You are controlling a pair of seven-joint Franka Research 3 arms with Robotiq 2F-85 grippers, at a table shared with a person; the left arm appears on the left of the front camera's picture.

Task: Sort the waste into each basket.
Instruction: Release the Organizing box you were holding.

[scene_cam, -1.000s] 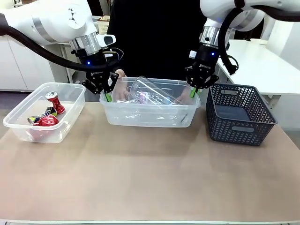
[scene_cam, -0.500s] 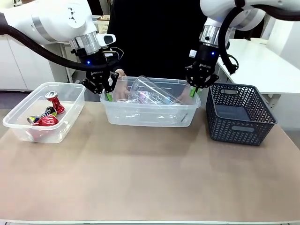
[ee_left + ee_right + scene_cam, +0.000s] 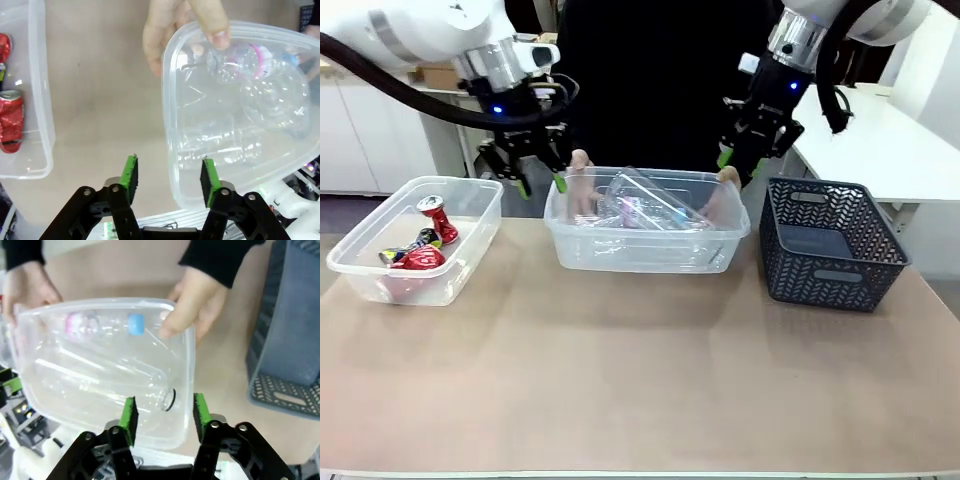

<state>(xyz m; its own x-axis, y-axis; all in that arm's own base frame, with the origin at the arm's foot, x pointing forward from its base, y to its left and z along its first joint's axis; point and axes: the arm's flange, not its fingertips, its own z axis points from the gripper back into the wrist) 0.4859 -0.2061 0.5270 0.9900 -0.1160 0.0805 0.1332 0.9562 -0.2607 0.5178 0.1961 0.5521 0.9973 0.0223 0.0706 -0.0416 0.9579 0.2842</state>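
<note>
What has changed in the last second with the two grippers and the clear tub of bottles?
Both grippers rose off the clear plastic tub of bottles and let go of its ends: the left gripper and the right gripper now hang open above it. The person's hands hold the tub, which shifted slightly right. The clear tub with red cans and the dark lattice basket stayed put.

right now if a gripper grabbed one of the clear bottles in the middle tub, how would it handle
Probably light: the clear bottles look empty. The thin, glossy walls would likely dent and could slip between the pads. Being round and lying sideways in the middle tub, one may roll if nudged.
</note>
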